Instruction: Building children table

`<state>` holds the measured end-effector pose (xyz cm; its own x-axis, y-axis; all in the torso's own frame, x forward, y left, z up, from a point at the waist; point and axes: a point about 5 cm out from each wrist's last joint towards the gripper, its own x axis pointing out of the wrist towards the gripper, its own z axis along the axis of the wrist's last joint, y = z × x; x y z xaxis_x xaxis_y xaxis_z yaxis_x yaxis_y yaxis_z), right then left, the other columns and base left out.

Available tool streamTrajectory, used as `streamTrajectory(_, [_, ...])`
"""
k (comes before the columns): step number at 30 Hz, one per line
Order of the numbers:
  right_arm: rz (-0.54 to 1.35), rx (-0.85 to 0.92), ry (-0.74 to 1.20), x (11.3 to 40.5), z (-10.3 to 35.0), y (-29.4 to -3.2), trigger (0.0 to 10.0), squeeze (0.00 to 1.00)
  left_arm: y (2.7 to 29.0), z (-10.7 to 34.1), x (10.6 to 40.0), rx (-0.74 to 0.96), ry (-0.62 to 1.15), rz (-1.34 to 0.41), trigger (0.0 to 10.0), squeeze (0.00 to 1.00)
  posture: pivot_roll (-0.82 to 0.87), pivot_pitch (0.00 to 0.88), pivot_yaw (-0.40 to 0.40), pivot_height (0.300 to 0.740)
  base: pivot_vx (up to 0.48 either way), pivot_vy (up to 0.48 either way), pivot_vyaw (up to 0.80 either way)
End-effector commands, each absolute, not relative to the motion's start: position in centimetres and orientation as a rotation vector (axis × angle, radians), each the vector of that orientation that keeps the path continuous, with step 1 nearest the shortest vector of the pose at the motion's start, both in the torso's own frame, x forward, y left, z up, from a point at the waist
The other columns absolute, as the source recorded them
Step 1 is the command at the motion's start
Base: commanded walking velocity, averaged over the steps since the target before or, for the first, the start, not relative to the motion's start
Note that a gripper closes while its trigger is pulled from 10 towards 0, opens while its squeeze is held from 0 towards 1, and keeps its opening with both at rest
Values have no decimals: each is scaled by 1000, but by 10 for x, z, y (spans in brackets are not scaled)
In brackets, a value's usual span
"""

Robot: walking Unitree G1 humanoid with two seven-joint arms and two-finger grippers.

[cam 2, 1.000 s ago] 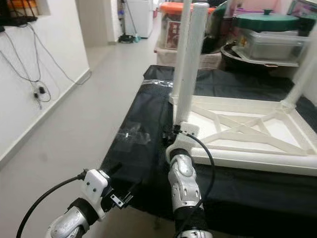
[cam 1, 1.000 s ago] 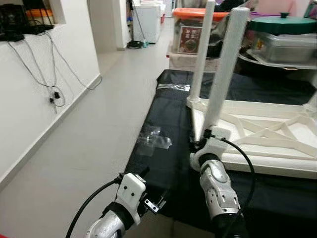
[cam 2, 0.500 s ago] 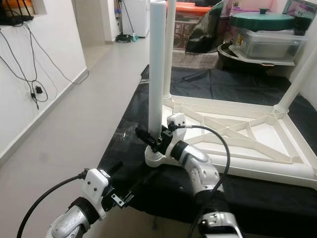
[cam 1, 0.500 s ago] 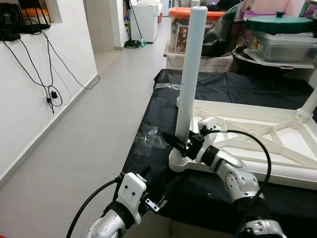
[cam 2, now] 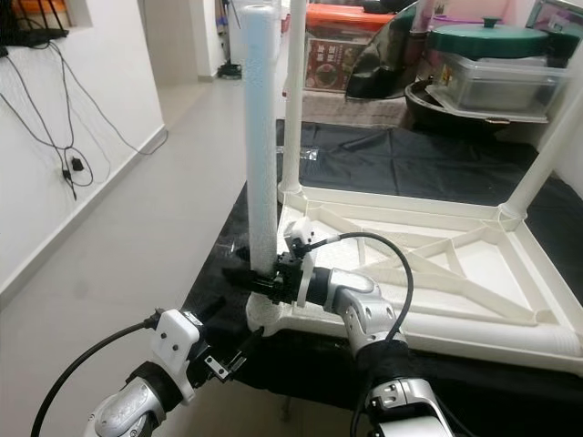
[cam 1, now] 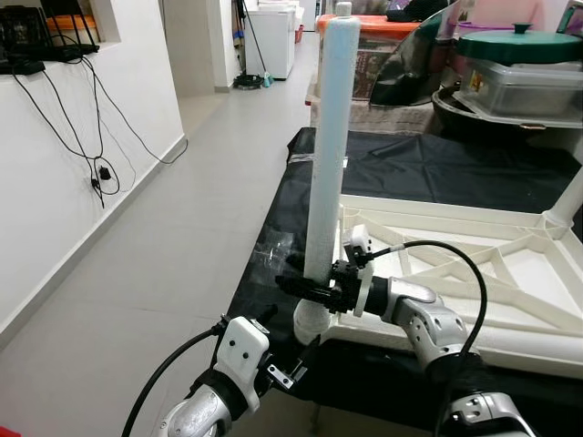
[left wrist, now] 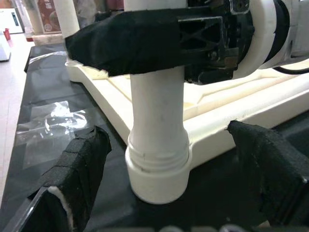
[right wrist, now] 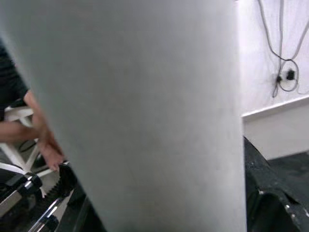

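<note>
A white children's table point(cam 1: 474, 211) lies upside down on a black cloth. At its near left corner a white leg point(cam 1: 328, 137) stands upright in a round socket point(left wrist: 157, 181). My right gripper point(cam 1: 308, 289) reaches in from the right and is shut on the leg just above the socket. In the right wrist view the leg point(right wrist: 145, 111) is right up against the camera. Low and in front of the corner, my left gripper point(cam 1: 278, 348) is open; its fingers point(left wrist: 77, 164) stand apart on both sides of the socket without touching it. A second leg point(cam 2: 293, 91) stands behind.
The black cloth point(cam 1: 401, 168) covers a low platform whose left edge borders bare floor point(cam 1: 164, 237). A clear plastic wrapper point(cam 1: 273, 250) lies on the cloth. Storage boxes and a green-lidded tub point(cam 1: 519, 50) crowd the back. Cables hang on the left wall point(cam 1: 82, 118).
My right arm has swung from pointing straight ahead to reaching in from the right, still on the leg's lower end. The leg now stands straighter. The left arm has stayed put.
</note>
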<state>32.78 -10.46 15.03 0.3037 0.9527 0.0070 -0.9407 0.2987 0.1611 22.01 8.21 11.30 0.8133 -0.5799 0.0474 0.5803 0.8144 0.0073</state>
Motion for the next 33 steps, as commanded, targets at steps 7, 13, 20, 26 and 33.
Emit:
streamTrajectory(7, [882,76,44,344,144,-108,0,0,81,106,218,-9,-15,-626,10000,0,49,0,-36,740,0,0,0])
streamTrajectory(13, [575,19,37,355,143,-123,0,0,82,106,218,-9,-14,-629,10000,0,47,0,-29,740,0,0,0])
streamTrajectory(20, [-265,91,68,343,129,-179,0,0,82,105,218,-8,-11,-635,10000,0,43,0,-26,740,0,0,0])
streamTrajectory(26, [-424,201,78,323,121,-158,0,0,82,105,219,-7,-12,-632,10000,0,48,0,-32,740,0,0,0])
streamTrajectory(33, [-321,205,61,330,128,-131,10000,1000,81,106,220,-9,-16,-628,10000,0,25,0,-36,740,0,0,0])
